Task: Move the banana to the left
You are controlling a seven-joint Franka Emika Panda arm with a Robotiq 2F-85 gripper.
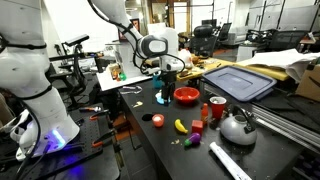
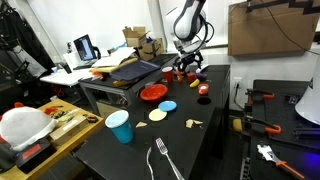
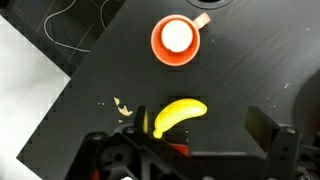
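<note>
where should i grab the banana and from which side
Grip the banana at its thick middle, coming straight down from above: it lies flat on the black table, so its long sides are free. Set the jaws across its narrow width, square to its diagonal lie in the wrist view; the tapered ends would probably slip.

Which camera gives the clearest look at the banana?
The wrist view: the banana lies whole and large on the dark table, seen from above, its curve plain. In both exterior views it is much smaller.
</note>
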